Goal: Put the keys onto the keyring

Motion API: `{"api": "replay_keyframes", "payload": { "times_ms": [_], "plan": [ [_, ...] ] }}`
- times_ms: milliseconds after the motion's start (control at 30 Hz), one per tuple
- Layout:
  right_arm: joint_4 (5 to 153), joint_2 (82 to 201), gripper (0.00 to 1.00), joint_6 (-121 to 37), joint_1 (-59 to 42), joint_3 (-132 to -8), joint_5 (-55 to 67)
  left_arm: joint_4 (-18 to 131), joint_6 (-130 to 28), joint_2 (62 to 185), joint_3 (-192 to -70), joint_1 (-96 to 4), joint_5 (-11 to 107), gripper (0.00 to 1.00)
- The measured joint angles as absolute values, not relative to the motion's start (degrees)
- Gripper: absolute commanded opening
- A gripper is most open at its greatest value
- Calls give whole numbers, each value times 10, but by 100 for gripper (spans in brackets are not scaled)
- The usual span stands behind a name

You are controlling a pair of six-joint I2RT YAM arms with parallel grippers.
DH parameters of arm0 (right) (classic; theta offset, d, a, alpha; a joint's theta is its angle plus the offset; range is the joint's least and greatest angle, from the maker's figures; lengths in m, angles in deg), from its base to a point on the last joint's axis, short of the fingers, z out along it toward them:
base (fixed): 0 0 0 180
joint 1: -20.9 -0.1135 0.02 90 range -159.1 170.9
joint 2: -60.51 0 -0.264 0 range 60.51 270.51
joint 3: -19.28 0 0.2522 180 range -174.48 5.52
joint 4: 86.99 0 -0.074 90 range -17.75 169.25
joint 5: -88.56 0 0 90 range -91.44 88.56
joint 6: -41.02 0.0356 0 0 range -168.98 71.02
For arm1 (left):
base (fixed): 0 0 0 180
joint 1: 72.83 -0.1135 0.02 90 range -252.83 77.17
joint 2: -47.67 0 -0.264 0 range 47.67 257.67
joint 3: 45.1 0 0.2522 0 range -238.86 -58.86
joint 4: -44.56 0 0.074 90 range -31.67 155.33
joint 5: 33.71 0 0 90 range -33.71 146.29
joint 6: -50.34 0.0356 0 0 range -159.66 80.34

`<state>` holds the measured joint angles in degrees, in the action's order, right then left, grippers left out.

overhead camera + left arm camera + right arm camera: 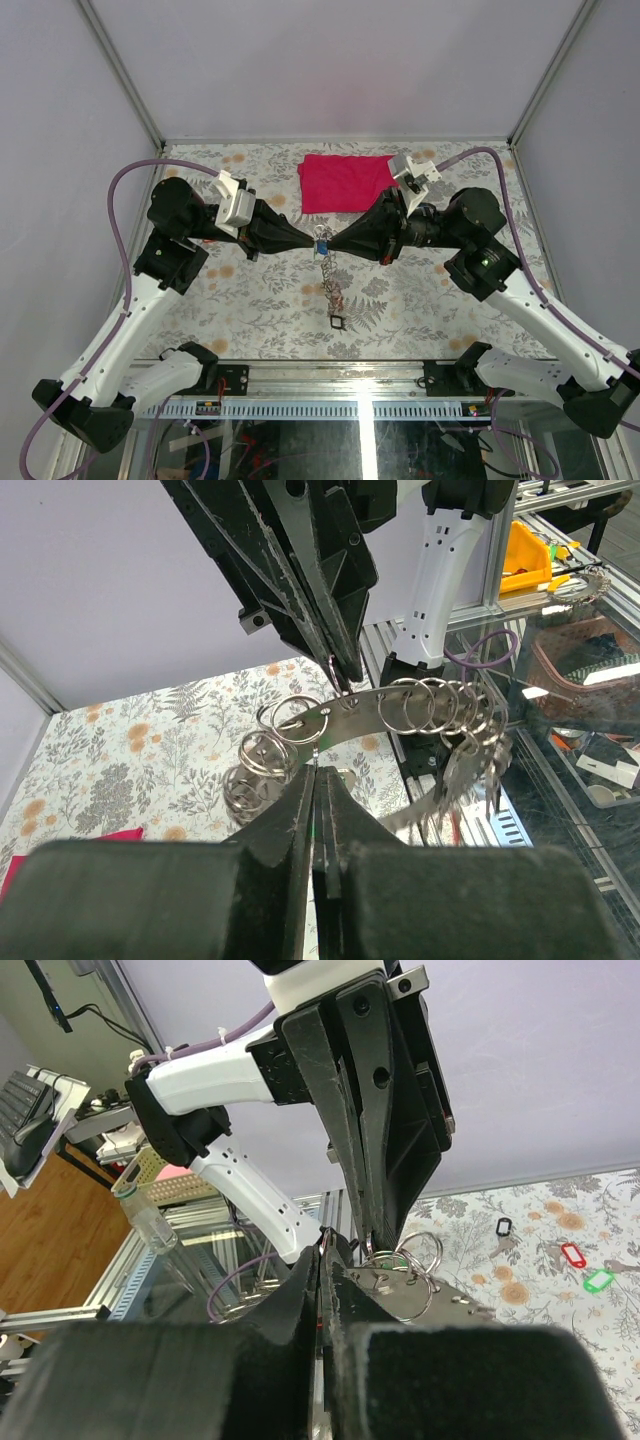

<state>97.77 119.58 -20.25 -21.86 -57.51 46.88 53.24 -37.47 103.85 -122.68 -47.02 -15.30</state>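
Keyring (370,705) between left gripper (309,243), right gripper (334,246)

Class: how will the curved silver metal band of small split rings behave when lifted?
Likely stiff: the curved silver metal band holds its arc in mid-air. Its small split rings hang loose, so they probably swing and slide.

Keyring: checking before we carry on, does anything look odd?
No. The keyring hangs in the air between the shut left hand and right hand, small split rings bunched along it, while black, red and green key tags lie loose on the table.
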Motion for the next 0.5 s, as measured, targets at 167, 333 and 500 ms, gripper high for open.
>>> {"api": "replay_keyframes", "payload": {
  "times_ms": [167,333,500],
  "plan": [
    [977,1201,0,-203,-219,-575,469,533,-375,1039,-1227,-470,-153,0],
    [972,1208,0,-203,-219,-575,467,533,-375,1039,-1227,-470,-153,0],
    [958,1212,0,-205,-220,-575,461,533,-375,1039,-1227,-470,-153,0]
  ]
}}
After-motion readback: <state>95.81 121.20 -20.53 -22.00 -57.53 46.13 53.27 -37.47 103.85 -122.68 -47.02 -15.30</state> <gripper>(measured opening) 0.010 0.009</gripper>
